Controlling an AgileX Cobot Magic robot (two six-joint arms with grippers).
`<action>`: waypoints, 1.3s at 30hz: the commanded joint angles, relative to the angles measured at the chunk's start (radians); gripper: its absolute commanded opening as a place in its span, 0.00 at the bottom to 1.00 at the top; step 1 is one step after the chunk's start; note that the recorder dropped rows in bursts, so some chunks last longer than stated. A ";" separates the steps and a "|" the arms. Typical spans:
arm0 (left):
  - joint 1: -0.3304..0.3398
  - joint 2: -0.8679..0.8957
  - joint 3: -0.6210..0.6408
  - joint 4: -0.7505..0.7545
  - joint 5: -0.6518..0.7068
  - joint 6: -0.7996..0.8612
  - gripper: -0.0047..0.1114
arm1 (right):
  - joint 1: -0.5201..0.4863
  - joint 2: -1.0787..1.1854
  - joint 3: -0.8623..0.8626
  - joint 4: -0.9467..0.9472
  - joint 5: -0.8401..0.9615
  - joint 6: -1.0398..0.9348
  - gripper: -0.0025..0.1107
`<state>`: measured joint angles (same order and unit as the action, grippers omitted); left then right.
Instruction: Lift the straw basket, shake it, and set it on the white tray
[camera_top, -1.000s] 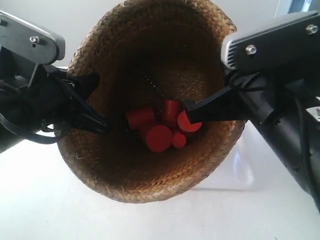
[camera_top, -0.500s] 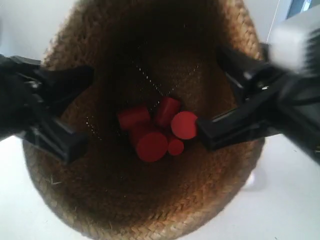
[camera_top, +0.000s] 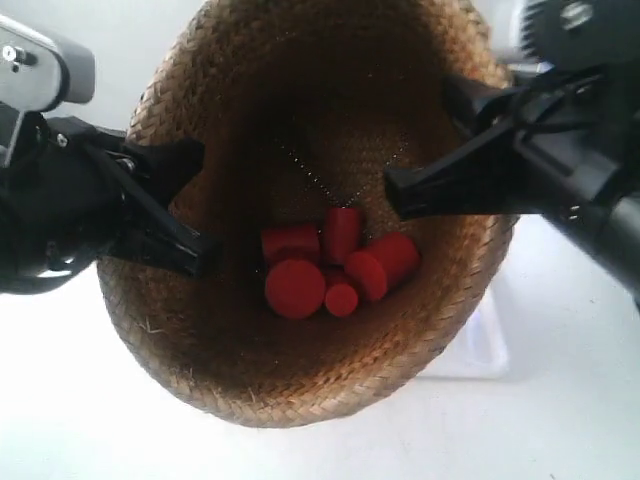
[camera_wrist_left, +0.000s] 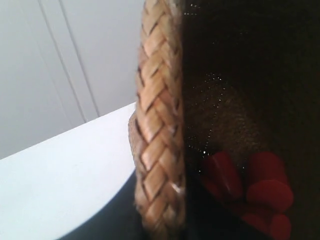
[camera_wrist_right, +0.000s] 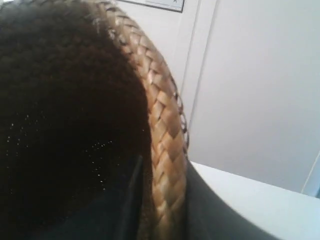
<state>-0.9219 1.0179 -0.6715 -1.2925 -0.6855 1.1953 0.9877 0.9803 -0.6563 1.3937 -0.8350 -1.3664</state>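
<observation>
Straw basket (camera_top: 300, 385) aloft, rim clamped by hand at exterior view's left (camera_top: 190, 205) and hand at exterior view's right (camera_top: 425, 140). Risk: shaking spilling red cylinders (camera_top: 295, 288), loosening grip.

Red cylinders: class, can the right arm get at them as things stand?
Probably not: the right gripper is clamped on the straw basket, so reaching the red cylinders inside means letting go.
</observation>
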 joint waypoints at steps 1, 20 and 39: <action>-0.001 -0.047 -0.015 0.032 0.077 0.038 0.04 | 0.009 -0.081 0.015 -0.032 0.063 -0.024 0.02; 0.003 0.058 0.030 0.041 -0.189 0.044 0.04 | -0.067 0.173 0.084 -0.238 -0.069 0.189 0.02; -0.007 0.089 0.104 0.230 -0.181 -0.172 0.04 | 0.053 0.197 0.021 -0.206 -0.257 0.127 0.02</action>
<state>-1.1317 0.9655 -0.5683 -1.2287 -1.0385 1.2463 1.1981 1.0225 -0.5843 1.2298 -1.1320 -1.2768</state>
